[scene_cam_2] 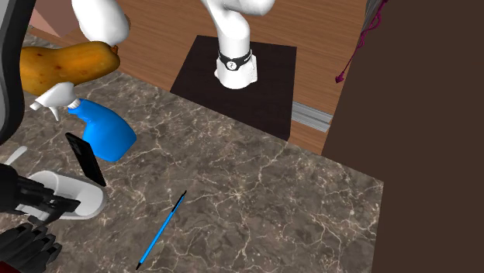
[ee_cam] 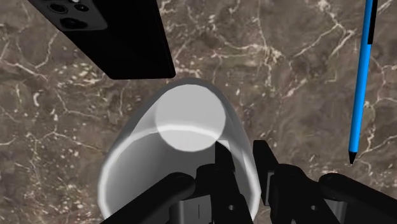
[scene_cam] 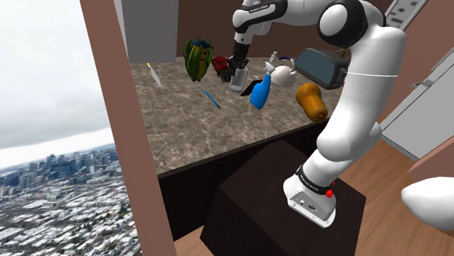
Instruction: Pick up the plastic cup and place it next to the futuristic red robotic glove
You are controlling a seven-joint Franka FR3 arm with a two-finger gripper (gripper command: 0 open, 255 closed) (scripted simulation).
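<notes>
Cup (ee_cam: 191, 118): pale grey, clear-walled, mouth turned toward the wrist camera. The gripper (ee_cam: 242, 160) has its jaws narrowed onto the rim, one finger inside and one outside, pinching the wall. Cannot tell whether the cup's base rests on the bench (scene_cam: 218, 134).

In the shoulder view the cup sits just beside the red-and-dark glove (scene_cam: 220, 66), between it and the blue spray bottle (scene_cam: 260, 93). A black phone (ee_cam: 111, 38) stands tilted near the cup on the bottle's side. A blue pen (ee_cam: 362, 76) lies apart on the brown marbled top. An orange squash (scene_cam: 311, 100) lies beyond the bottle.
</notes>
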